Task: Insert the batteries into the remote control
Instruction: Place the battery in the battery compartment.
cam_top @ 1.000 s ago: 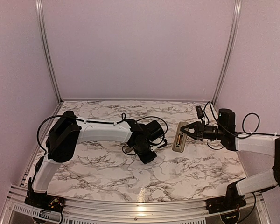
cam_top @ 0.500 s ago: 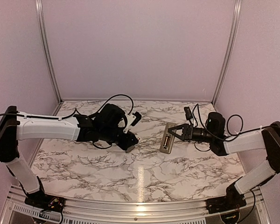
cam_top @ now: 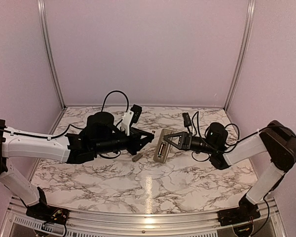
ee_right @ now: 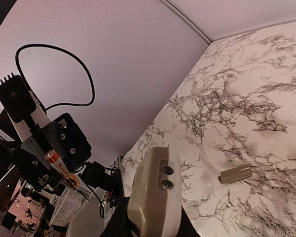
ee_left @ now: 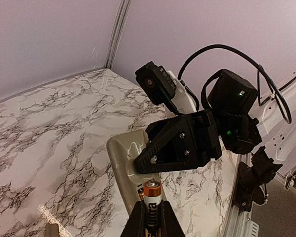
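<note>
Battery (ee_left: 152, 196) in left claw (ee_left: 151, 221) is held side-on to remote control (ee_left: 119, 154).

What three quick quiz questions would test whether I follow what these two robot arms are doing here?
1. True or false: the left gripper holds a battery.
2. What does the right gripper hold? A) the remote B) a screwdriver C) nothing
3. Fill in: the small beige cover lies loose on the ____.

Key: 1 true; 2 A; 3 table.
</note>
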Robot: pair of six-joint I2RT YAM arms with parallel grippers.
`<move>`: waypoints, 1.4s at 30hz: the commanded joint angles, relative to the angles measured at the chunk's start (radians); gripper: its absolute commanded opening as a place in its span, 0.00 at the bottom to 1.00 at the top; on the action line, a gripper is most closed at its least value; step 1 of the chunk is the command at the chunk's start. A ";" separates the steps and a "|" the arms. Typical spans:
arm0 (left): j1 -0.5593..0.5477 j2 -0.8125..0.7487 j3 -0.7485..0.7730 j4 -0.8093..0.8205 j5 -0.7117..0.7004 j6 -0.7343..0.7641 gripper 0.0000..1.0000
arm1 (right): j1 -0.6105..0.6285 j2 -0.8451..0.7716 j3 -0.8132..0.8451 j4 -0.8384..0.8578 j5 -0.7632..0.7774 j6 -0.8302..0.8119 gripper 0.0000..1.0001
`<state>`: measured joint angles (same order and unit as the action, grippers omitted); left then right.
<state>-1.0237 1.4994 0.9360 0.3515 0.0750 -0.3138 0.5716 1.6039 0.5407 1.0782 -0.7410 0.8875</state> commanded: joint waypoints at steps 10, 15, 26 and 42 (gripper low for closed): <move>-0.076 0.103 0.069 0.080 -0.150 0.004 0.02 | 0.045 0.114 0.038 0.331 0.036 0.174 0.00; -0.079 0.127 0.085 0.057 -0.164 0.009 0.04 | 0.046 0.111 0.038 0.328 0.052 0.196 0.00; -0.105 0.174 0.131 -0.008 -0.222 0.037 0.05 | 0.067 0.092 0.053 0.266 0.124 0.261 0.00; -0.110 0.215 0.168 -0.087 -0.296 0.025 0.12 | 0.067 0.087 0.050 0.317 0.138 0.322 0.00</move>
<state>-1.1316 1.6894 1.0698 0.3214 -0.1928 -0.2955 0.6292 1.7126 0.5602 1.3064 -0.6121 1.1835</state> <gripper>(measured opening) 0.098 0.188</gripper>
